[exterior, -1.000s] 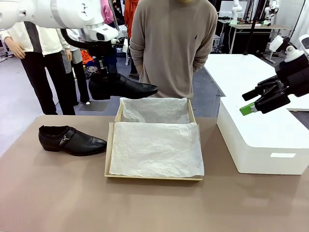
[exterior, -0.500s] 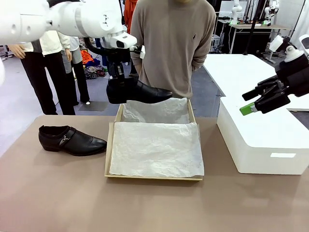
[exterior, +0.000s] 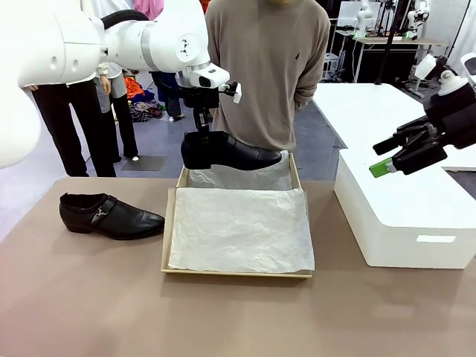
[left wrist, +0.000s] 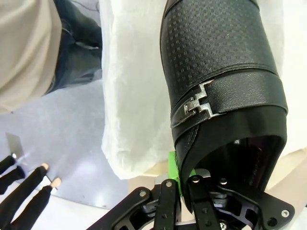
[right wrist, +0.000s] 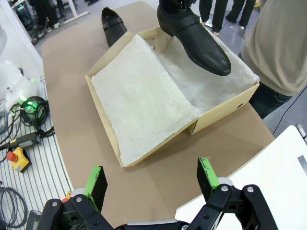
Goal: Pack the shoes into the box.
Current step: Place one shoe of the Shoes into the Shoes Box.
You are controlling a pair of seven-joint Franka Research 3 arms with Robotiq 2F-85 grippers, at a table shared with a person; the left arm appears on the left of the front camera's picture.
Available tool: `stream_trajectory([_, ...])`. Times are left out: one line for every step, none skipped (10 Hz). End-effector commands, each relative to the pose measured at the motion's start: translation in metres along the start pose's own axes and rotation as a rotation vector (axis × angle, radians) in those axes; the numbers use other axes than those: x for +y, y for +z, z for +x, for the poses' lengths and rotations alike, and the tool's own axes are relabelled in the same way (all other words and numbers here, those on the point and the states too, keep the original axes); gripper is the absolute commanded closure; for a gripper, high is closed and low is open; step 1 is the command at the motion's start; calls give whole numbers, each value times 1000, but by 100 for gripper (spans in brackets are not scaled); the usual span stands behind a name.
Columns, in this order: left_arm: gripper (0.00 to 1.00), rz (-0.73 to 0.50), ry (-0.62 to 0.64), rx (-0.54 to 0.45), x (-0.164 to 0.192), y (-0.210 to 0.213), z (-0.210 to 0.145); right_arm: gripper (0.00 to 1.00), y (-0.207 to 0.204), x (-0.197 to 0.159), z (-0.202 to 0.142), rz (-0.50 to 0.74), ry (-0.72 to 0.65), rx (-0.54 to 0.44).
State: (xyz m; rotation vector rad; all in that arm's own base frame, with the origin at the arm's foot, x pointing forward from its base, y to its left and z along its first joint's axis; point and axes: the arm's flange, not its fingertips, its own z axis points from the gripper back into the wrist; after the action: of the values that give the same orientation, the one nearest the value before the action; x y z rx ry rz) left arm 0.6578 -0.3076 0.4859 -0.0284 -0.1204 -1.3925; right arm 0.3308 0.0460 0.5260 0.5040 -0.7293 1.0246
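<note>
Left tool (exterior: pixel 201 132) pinches one shoe (exterior: pixel 238 155) by the heel collar, sole level, toe right, over the far deep half of the box (exterior: pixel 172 223); reads as lined up to drop lengthwise onto the tissue (exterior: pixel 238 230). Second shoe (exterior: pixel 111 216) sits on the counter (exterior: pixel 223 320) left of the box, likely next pick. Right tool (exterior: pixel 384 154) hangs wide and empty by the white box (exterior: pixel 401 216) at right, clear of the path.

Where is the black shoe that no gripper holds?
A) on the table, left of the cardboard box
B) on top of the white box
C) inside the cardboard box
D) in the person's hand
A: the free shoe lies on the table left of the box, while the left gripper holds the other shoe above the box.
</note>
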Motion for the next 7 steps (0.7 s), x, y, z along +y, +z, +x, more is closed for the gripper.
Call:
stream_trajectory([100, -14, 35, -4, 8, 6, 4, 0, -1, -3, 0, 15, 24, -31])
stream_trajectory([100, -25, 33, -11, 10, 2, 4, 0, -1, -3, 0, 15, 24, -31])
stream_trajectory([100, -24, 16, -12, 14, -2, 7, 0, -1, -3, 0, 15, 24, -31])
stream_trajectory([100, -35, -6, -13, 17, -8, 10, 0, -1, -3, 0, 15, 24, -31])
stream_trajectory([100, -42, -14, -7, 18, -13, 13, 0, -1, -3, 0, 15, 24, -31])
stream_trajectory([100, -46, -19, 1, 19, -18, 16, 0, -1, -3, 0, 15, 24, -31])
stream_trajectory([100, -49, -36, 9, 21, -24, 19, 0, -1, -3, 0, 15, 24, -31])
